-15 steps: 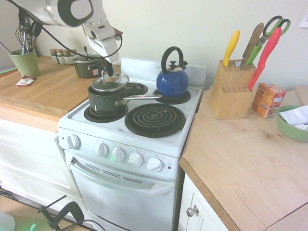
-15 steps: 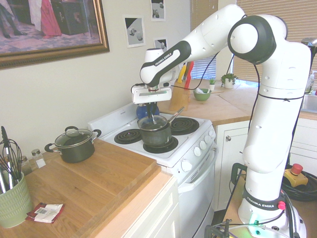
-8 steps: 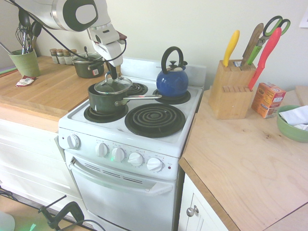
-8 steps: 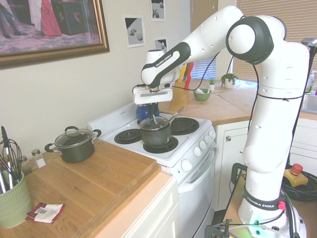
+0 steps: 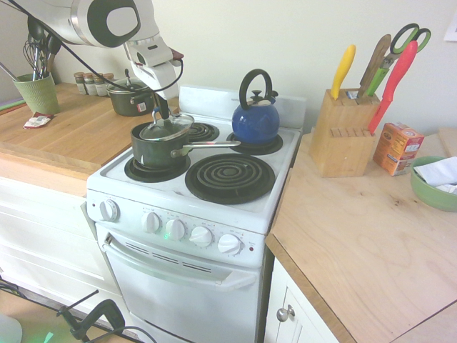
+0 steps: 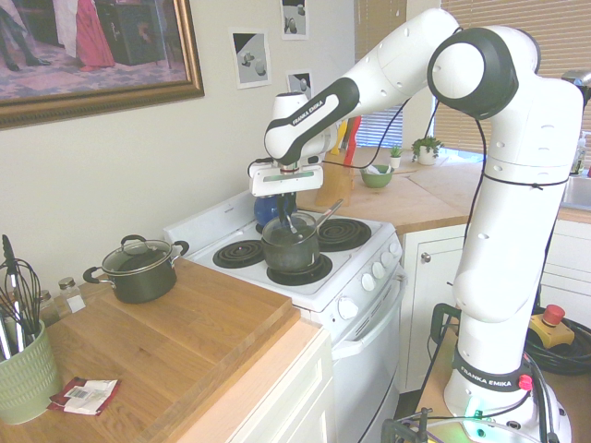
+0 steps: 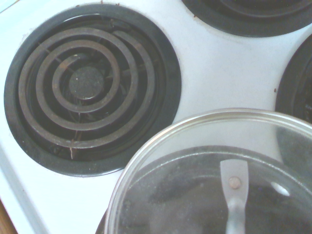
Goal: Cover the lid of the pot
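Glass lid (image 5: 166,128) is gripped by the end effector (image 5: 165,113), above the pot (image 5: 158,151); centring, then lowering, is needed.

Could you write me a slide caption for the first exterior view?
A robot gripper holds a glass lid over a dark saucepan on the stove, near a blue kettle.

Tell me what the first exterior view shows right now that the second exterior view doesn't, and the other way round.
Only the first: scissors in the knife block and orange boxes.

Only the second: a framed painting and a red-topped button.

Both: the saucepan, its glass lid, and the blue kettle.
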`<state>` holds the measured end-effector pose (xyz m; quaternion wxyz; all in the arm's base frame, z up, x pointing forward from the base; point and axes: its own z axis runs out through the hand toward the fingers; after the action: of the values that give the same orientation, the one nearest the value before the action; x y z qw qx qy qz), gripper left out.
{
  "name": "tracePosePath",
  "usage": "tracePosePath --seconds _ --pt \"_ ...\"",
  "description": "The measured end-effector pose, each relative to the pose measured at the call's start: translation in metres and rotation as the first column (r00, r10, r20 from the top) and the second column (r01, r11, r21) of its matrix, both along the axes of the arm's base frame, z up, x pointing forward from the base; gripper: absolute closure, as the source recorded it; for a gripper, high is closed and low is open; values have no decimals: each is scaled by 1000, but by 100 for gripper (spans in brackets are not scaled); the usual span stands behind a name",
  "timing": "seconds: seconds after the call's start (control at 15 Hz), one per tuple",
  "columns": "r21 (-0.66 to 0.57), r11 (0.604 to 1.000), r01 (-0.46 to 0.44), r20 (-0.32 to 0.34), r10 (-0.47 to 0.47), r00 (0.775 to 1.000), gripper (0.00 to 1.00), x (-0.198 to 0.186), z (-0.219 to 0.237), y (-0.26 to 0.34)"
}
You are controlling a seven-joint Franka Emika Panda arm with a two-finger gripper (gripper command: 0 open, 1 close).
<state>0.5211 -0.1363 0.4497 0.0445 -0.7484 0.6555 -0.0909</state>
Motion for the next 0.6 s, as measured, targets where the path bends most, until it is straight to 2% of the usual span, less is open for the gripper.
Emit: tracePosePath --seconds 0.4,0.6 --pt "-4 1000 5 41 -5 999 100 -11 25 -1" --pt "1 1000 -5 21 5 1000 100 -16 15 6"
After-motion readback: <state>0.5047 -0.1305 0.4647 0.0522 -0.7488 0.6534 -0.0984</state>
